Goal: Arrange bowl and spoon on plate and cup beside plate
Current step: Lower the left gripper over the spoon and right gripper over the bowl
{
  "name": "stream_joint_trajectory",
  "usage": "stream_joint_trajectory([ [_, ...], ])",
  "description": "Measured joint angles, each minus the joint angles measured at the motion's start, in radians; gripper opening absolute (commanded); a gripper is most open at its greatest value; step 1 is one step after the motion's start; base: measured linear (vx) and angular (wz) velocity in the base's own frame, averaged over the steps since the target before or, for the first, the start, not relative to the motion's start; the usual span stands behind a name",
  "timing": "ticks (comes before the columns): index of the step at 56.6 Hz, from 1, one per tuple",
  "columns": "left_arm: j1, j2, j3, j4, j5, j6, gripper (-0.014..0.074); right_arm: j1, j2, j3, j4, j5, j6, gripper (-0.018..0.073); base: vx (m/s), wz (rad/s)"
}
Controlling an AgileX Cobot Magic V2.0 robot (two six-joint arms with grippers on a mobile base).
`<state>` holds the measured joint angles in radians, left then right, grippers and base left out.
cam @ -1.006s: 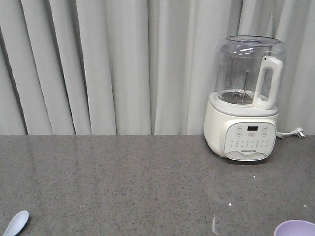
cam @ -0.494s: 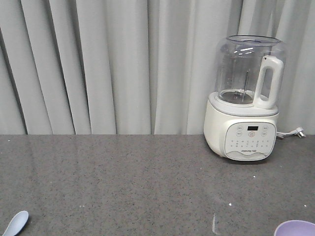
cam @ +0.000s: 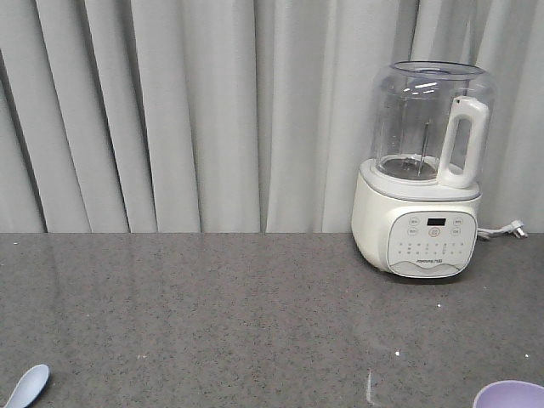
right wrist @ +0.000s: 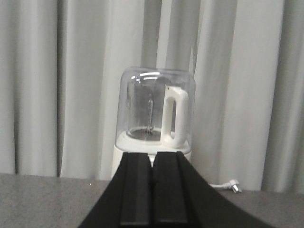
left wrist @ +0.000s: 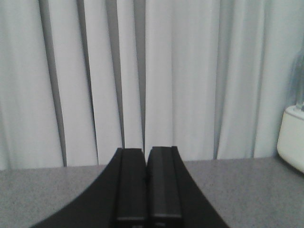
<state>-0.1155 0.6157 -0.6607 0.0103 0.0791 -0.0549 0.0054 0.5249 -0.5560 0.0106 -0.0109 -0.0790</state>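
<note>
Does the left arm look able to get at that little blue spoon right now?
Probably yes. The spoon lies alone on the bare counter, the blender far across from it. The left arm's jaws are shut and face the curtain, though, so they must open and turn down first.

I only catch the spoon [cam: 27,384] scoop, its handle cut off near left; the bowl [cam: 510,396] is clipped too, near right.

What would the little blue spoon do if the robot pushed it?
The spoon looks small, so probably light. On the smooth, slightly shiny counter it would likely slide or spin. Its rounded scoop might rock. Only part shows.
</note>
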Motion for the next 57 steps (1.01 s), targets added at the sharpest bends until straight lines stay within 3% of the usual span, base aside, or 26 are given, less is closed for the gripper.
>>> stream_joint_trajectory([
  [8,0.0,0.046,0.0,0.0,0.0,0.0,0.0029,0.0,0.042,0.0,0.0,0.011,0.0,0.0019,0.0,0.0],
  [15,0.0,0.044,0.0,0.0,-0.012,0.001,0.0135,0.0,0.042,0.0,0.0,0.017,-0.004,0.0118,0.0,0.0],
  [29,0.0,0.044,0.0,0.0,-0.013,0.001,0.0486,0.0,0.042,0.0,0.0,0.02,-0.006,0.0575,0.0,0.0],
  [35,0.0,0.044,0.0,0.0,-0.013,0.001,0.0565,0.0,0.042,0.0,0.0,0.011,-0.006,0.0699,0.0,0.0],
  [47,0.0,0.044,0.0,0.0,-0.015,0.001,0.0573,0.0,0.045,-0.022,0.036,0.039,0.018,0.0699,0.0,0.0],
  [57,0.0,0.044,-0.001,0.0,-0.021,0.001,0.0573,0.0,0.174,-0.212,0.094,0.424,0.133,0.0664,0.0,0.0],
])
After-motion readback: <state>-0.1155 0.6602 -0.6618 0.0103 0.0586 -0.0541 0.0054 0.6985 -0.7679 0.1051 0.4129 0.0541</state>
